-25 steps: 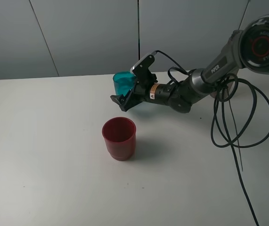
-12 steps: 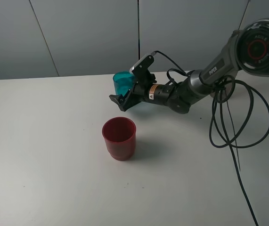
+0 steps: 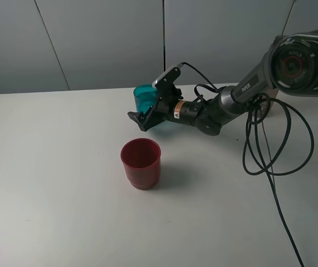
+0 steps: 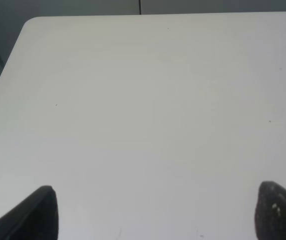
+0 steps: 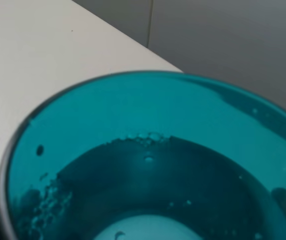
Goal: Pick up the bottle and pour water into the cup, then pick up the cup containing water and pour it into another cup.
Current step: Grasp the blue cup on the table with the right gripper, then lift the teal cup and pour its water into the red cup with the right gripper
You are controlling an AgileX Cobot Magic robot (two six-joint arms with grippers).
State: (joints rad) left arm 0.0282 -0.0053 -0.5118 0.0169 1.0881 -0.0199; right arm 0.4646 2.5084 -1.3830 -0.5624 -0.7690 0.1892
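The teal cup (image 3: 143,94) stands upright at the back of the white table (image 3: 53,167). My right gripper (image 3: 147,101) reaches in from the right with one finger on each side of it, jaws wide and open. In the right wrist view the cup (image 5: 148,165) fills the frame from above, with water and small bubbles inside. The dark red cup (image 3: 141,162) stands upright nearer the front, apart from the gripper. My left gripper (image 4: 155,215) is open over bare table, only its two dark fingertips (image 4: 37,212) showing. The bottle is out of view.
Black cables (image 3: 270,144) loop from the right arm down across the table's right side. A grey panelled wall (image 3: 92,39) runs behind the table's far edge.
The right gripper has slid slightly left, farther around the teal cup. Neither cup has moved.
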